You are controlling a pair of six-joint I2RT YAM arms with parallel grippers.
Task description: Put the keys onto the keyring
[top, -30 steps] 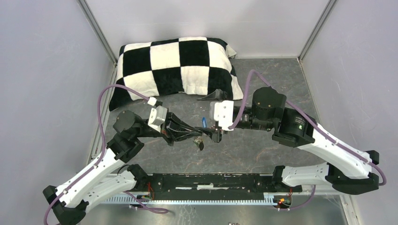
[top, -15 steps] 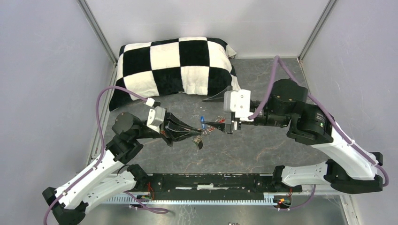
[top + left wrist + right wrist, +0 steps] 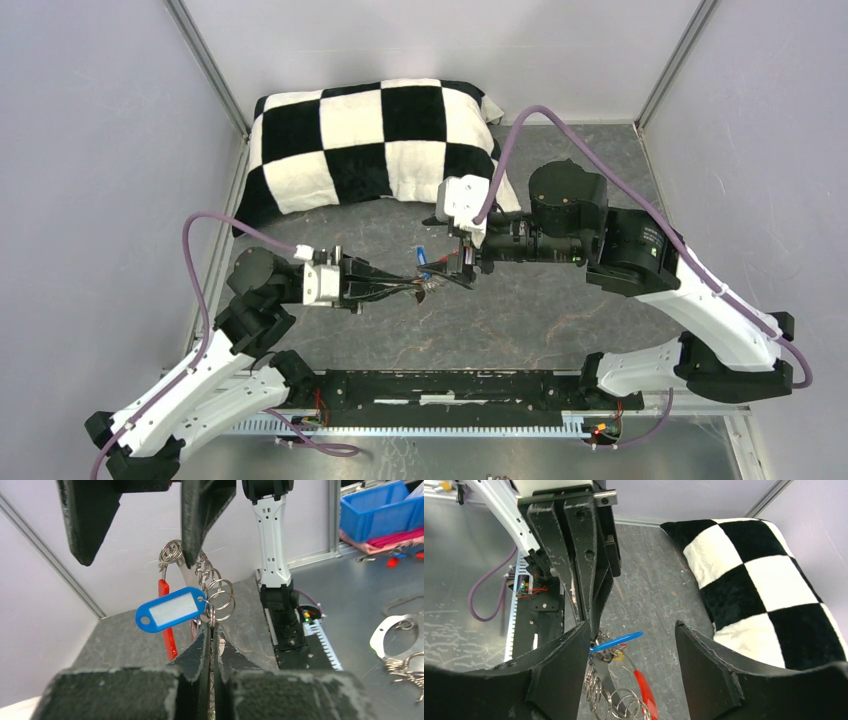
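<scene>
My left gripper [image 3: 428, 286] is shut on the keyring [image 3: 214, 582], a bunch of linked silvery rings, and holds it above the table. In the left wrist view my left gripper [image 3: 211, 636] pinches the rings. A blue-tagged key [image 3: 172, 610] and a red-tagged one [image 3: 167, 630] hang from them. My right gripper [image 3: 452, 268] is open and straddles the bunch. In the right wrist view [image 3: 631, 642] the blue tag [image 3: 616, 641], the red tag [image 3: 644, 690], a bit of yellow [image 3: 618, 656] and the rings [image 3: 611, 700] lie close to its left finger [image 3: 564, 670]. No green tag shows.
A black-and-white checkered pillow [image 3: 375, 140] lies at the back of the table, just behind the right wrist. Grey walls close in left, right and back. Loose metal rings [image 3: 402, 647] lie on the sheet metal in front of the arm bases; a blue bin [image 3: 375, 510] stands beyond.
My right gripper pulled back to the right, then came in again with its wrist turned, fingers open round the bunch. My left wrist rolled and levelled out, still holding the rings.
</scene>
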